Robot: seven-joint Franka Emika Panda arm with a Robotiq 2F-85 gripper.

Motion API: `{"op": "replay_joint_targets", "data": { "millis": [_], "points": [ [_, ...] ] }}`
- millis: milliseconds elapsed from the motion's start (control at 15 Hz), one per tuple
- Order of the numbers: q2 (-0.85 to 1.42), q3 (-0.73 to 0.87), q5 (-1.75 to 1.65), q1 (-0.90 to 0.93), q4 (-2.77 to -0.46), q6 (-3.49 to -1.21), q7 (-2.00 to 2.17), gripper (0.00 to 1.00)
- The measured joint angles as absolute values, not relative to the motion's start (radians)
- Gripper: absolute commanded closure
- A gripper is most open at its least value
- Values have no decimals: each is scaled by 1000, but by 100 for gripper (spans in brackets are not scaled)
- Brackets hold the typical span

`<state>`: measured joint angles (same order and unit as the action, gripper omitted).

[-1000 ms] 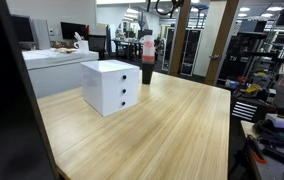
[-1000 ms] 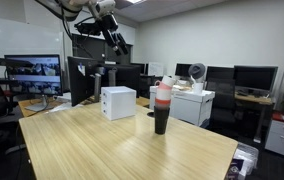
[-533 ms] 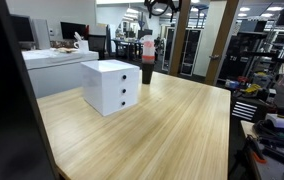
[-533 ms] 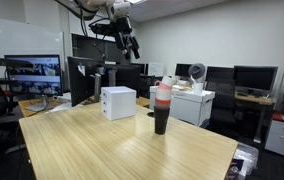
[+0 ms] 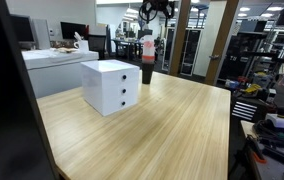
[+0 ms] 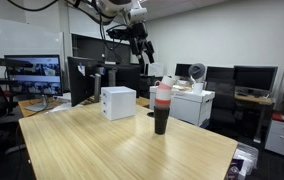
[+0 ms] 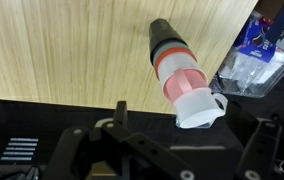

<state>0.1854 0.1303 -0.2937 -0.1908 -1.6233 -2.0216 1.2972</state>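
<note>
Gripper (image 5: 157, 12): hangs high above the table (image 5: 182, 135), released. In the wrist view its jaws stand apart and nothing is grasped between them (image 7: 187, 142).
Stack of cups (image 5: 147, 62): stands upright on the table, well below the gripper. In the wrist view (image 7: 177, 70) it is seen from above, the black base toward 11 o'clock and the white mug toward 5 o'clock.
Reason of placement: the stack is kept alone, so its sides are judged free all around (a descent from above looks unhindered).
Drawer box (image 5: 110, 87): white, at 7 o'clock of the stack in an exterior view, well apart from it.
Edges: in the wrist view the table edge runs near the stack at 3 o'clock; a blue-and-white package (image 7: 254, 50) is seen beyond it at 2 o'clock.
Open room: bare wood is left at 9 o'clock of the stack.
</note>
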Motion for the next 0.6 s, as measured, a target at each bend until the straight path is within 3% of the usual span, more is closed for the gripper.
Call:
{"op": "replay_joint_targets", "data": {
  "millis": [600],
  "points": [
    [429,191,-277,-181,-1358,-1990,1277,0]
  ]
}}
